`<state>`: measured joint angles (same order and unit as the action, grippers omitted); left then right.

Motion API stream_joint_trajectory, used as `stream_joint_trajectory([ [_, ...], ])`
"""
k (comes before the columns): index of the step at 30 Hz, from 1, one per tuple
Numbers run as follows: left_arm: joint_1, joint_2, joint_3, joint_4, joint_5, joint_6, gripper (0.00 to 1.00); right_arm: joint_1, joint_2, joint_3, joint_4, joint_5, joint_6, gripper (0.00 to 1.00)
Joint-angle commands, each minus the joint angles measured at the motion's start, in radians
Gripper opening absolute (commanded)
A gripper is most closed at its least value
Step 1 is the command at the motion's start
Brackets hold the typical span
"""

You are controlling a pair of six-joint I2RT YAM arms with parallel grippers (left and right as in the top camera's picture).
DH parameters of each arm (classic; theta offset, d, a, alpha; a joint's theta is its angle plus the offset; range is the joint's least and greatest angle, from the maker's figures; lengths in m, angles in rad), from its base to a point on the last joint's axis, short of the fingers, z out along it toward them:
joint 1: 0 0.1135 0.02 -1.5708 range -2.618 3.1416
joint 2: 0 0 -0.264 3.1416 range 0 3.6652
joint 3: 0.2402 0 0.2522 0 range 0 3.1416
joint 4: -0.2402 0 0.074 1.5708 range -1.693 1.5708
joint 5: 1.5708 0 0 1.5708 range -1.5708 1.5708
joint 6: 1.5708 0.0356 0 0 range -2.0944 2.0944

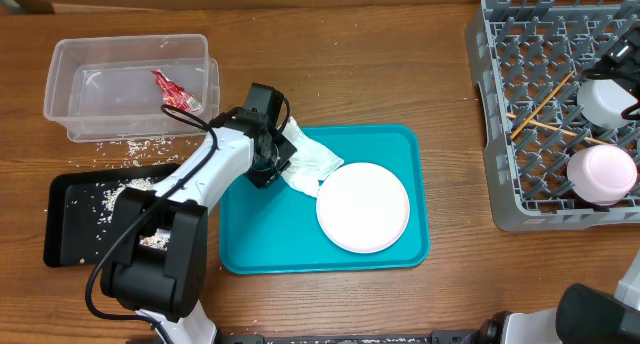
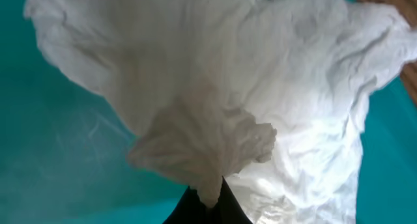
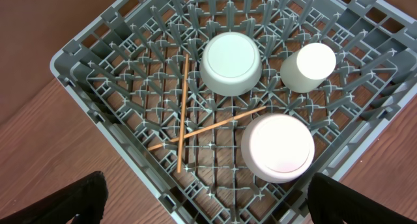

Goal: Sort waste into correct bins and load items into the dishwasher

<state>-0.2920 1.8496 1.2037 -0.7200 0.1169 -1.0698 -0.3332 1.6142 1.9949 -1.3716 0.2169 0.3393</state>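
My left gripper (image 1: pixel 268 164) is shut on the crumpled white napkin (image 1: pixel 312 160), which lies on the teal tray (image 1: pixel 400 149) next to the white plate (image 1: pixel 363 206). In the left wrist view the napkin (image 2: pixel 215 74) fills much of the frame, pinched between the fingertips (image 2: pixel 210 201). The red wrapper (image 1: pixel 172 90) lies in the clear tub (image 1: pixel 62 69). The black tray (image 1: pixel 70 239) holds rice (image 1: pixel 112 196). The grey dish rack (image 1: pixel 500 184) holds two upturned white bowls (image 3: pixel 231 62) (image 3: pixel 278 148) and crossed chopsticks (image 3: pixel 183 113). My right gripper (image 3: pixel 205 180) is open above the rack's near edge.
A third white cup-like piece (image 3: pixel 308 66) stands in the rack. Loose rice grains (image 1: pixel 130 144) are scattered on the wooden table between the tub and the black tray. My left arm reaches over the black tray's right end.
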Motion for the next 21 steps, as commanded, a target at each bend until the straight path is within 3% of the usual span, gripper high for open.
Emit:
stream_joint_trajectory([
  [1,0.012,-0.06,0.093,-0.073,0.048,0.054,0.04,0.001,-0.008,0.002,0.005,0.01,0.001,1.0],
  [10,0.012,-0.217,0.327,-0.328,-0.151,0.098,0.04,0.001,-0.008,0.002,0.005,0.01,0.001,1.0],
  [18,0.021,-0.301,0.363,-0.211,-0.657,0.097,0.04,0.001,-0.008,0.002,0.005,0.01,0.001,1.0],
  [21,0.056,-0.286,0.362,-0.146,-0.752,0.098,0.04,0.001,-0.008,0.002,0.005,0.01,0.001,1.0],
])
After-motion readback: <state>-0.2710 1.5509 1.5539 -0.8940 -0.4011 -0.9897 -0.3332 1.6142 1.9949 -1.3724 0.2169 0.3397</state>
